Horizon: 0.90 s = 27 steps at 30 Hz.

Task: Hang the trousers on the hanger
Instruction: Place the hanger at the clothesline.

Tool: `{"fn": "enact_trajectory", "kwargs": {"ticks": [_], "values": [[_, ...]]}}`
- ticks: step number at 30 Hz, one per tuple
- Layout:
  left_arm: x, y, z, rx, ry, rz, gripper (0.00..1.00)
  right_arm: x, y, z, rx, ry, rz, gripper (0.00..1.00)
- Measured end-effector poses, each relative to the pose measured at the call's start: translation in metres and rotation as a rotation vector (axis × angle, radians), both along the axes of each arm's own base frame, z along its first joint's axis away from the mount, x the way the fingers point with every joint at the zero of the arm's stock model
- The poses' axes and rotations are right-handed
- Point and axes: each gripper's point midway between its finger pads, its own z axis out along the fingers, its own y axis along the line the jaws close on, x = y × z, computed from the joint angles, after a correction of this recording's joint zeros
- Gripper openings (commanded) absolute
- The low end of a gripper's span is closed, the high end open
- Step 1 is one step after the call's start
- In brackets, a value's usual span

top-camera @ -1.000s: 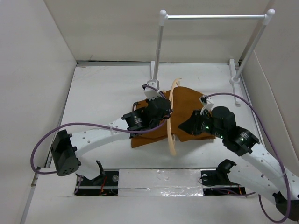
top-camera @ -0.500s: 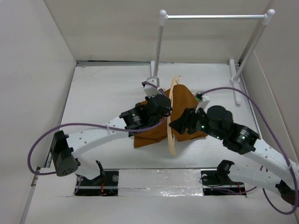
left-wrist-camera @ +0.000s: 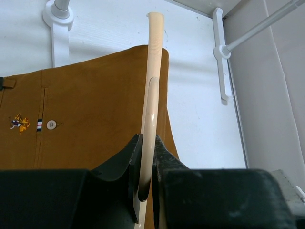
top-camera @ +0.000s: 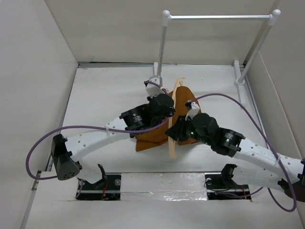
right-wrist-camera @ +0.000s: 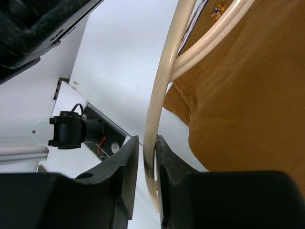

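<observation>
Left gripper [left-wrist-camera: 148, 143], right gripper [right-wrist-camera: 149, 143] both clamped on hanger [left-wrist-camera: 153, 71]. We judge hanger stiff, light, slick; trousers [left-wrist-camera: 95, 109] limp, pinch at fold.

Reaching forward and inward, left tool [left-wrist-camera: 147, 160] and right tool [right-wrist-camera: 147, 160] each sit pinched on the hanger [left-wrist-camera: 153, 71]

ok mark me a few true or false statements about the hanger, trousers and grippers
1. The left gripper and right gripper are both shut on the hanger. True.
2. The hanger hangs from the rail stand. False: the grippers hold it over the trousers, away from the rail.
3. The trousers lie on the table. True.
4. The trousers are blue. False: they are rust-brown.
</observation>
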Motion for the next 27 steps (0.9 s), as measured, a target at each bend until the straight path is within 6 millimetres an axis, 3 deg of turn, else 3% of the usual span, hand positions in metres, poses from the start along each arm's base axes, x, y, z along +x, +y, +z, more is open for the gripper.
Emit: {"fn": "enact_trajectory", "kwargs": {"ticks": [3,6,10,11,12,13,15,19,23,27], "values": [[-0.001,0.000,0.004,-0.002,0.004,-0.002,0.00,0.003,0.005,0.004,0.025,-0.008,-0.003,0.20],[-0.002,0.002,0.006,0.009,0.011,-0.002,0.00,0.006,0.010,0.003,0.037,0.004,-0.011,0.00],[0.000,0.003,0.010,0.009,0.010,0.000,0.00,0.008,0.012,0.008,0.069,0.014,-0.022,0.00],[0.000,0.002,0.013,0.011,0.007,-0.008,0.07,0.008,0.011,0.012,0.088,0.017,-0.023,0.00],[0.001,0.000,0.017,0.015,0.002,-0.020,0.27,0.009,0.010,0.018,0.114,0.020,-0.025,0.00],[0.002,-0.004,0.025,0.013,-0.006,-0.037,0.35,0.010,0.008,0.025,0.149,0.018,-0.026,0.00],[0.004,-0.018,0.053,-0.046,-0.041,-0.077,0.53,0.017,-0.003,0.040,0.212,0.020,-0.051,0.00],[0.003,-0.028,0.130,-0.161,-0.157,-0.141,0.63,0.034,-0.030,0.063,0.301,0.027,-0.101,0.00],[0.000,-0.017,0.202,-0.250,-0.282,-0.174,0.68,0.052,-0.049,0.082,0.353,0.036,-0.134,0.00],[0.000,-0.001,0.241,-0.279,-0.364,-0.179,0.66,0.071,-0.065,0.100,0.389,0.041,-0.157,0.00]]}}
